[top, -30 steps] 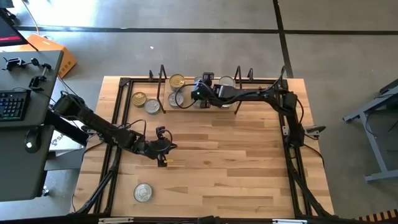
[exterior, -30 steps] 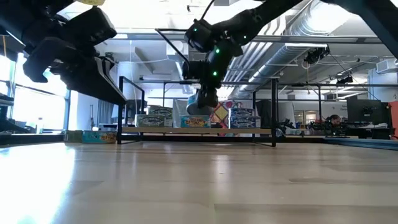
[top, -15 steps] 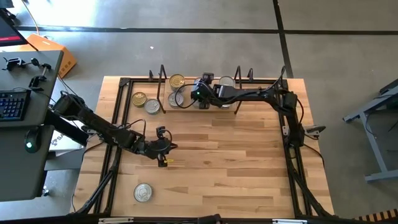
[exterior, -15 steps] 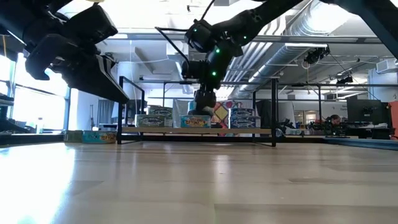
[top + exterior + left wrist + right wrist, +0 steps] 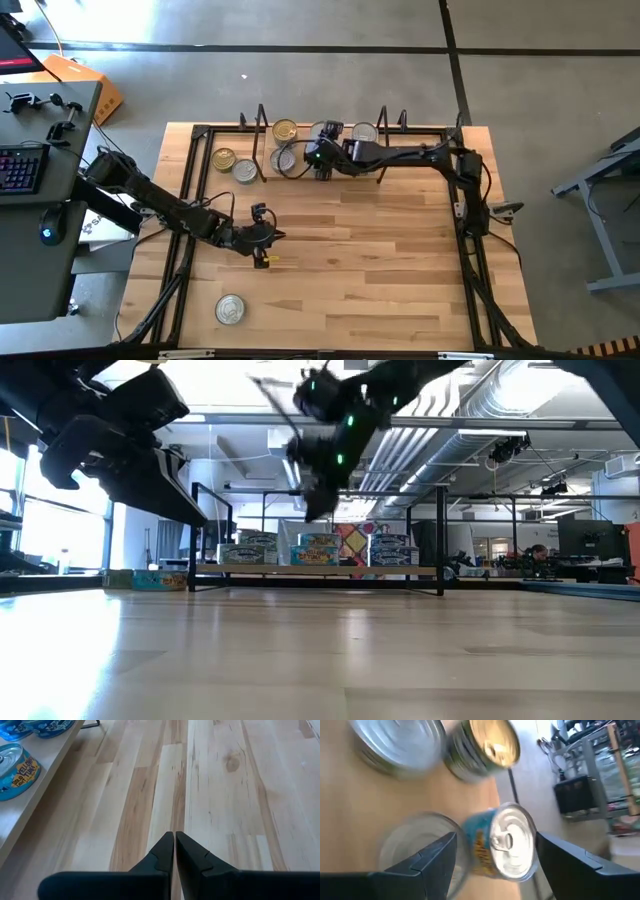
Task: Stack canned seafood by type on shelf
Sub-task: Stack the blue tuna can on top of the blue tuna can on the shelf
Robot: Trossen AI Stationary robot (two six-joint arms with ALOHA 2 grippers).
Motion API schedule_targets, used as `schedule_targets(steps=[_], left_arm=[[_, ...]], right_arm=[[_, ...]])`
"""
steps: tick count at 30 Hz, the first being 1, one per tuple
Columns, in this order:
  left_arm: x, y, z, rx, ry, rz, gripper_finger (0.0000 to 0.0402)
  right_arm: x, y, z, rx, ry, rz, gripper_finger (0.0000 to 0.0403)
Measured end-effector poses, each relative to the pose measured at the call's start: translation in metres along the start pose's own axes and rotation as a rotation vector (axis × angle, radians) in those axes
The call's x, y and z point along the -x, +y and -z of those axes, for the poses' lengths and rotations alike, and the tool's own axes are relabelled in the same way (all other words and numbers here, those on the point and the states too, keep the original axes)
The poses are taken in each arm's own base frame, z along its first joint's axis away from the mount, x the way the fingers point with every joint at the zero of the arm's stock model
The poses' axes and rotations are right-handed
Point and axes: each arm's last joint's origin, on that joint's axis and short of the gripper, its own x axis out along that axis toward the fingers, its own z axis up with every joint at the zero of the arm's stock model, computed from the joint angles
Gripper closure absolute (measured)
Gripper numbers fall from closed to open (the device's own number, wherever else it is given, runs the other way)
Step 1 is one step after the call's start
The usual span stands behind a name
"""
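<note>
Filling the middle and lower part of your overhead view is the black-framed, pale plank tabletop (image 5: 380, 260). Along its far edge sits the low light-wood shelf (image 5: 300, 170) with black wire uprights at both ends. On the shelf board you have short round tins of seafood: a gold-lidded tin (image 5: 285, 131) near the left-hand upright, a silver-lidded tin (image 5: 284, 158) just in front of it, and another silver-lidded tin (image 5: 364, 133) farther right; from table height, blue-labelled tins (image 5: 318, 549) show in a row along the shelf. Two more tins rest outside the shelf's left-hand upright, by the tabletop's far left corner, one gold-lidded (image 5: 224, 158) and one silver-lidded (image 5: 245, 171), touching or nearly so. A lone silver tin (image 5: 230, 309) lies near the tabletop's near left corner.

Your right gripper (image 5: 318, 158) hangs above the shelf's middle with its fingers spread wide and empty; its wrist camera looks down on a blue-labelled, silver-lidded tin (image 5: 504, 845) between the two fingers, which stand clear of it. Your left gripper (image 5: 262, 240) waits over the left half of the tabletop, fingers (image 5: 165, 851) pressed together on nothing.
</note>
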Motion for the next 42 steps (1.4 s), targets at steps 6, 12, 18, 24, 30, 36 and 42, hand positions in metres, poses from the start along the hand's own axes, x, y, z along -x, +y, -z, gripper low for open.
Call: schedule_targets(steps=[6,12,18,24,30,36,42], left_arm=[[0.002,-0.003,0.0,-0.001,-0.003,0.01,0.0391],[0.006,-0.01,0.002,-0.017,-0.015,0.025,0.0391],[0.011,-0.017,0.003,-0.029,-0.027,0.02,0.0391],[0.023,-0.006,0.008,0.047,0.005,-0.116,0.0394],[0.051,0.021,0.023,0.226,0.111,-0.245,0.04],[0.073,0.04,0.037,0.419,0.183,-0.325,0.0401],[0.077,0.046,0.045,0.483,0.233,-0.402,0.0401]], right_arm=[[0.045,0.036,-0.024,-0.286,-0.184,-0.174,0.0144],[0.08,0.129,-0.021,-0.253,-0.33,-0.361,0.0151],[0.122,0.2,0.003,-0.374,-0.497,-0.492,0.0151],[0.149,0.235,0.031,-0.49,-0.605,-0.538,0.0151],[0.151,0.245,0.055,-0.51,-0.581,-0.404,0.0151],[0.164,0.253,0.079,-0.424,-0.457,-0.438,0.0151],[0.175,0.256,0.11,-0.429,-0.194,-0.426,0.0151]])
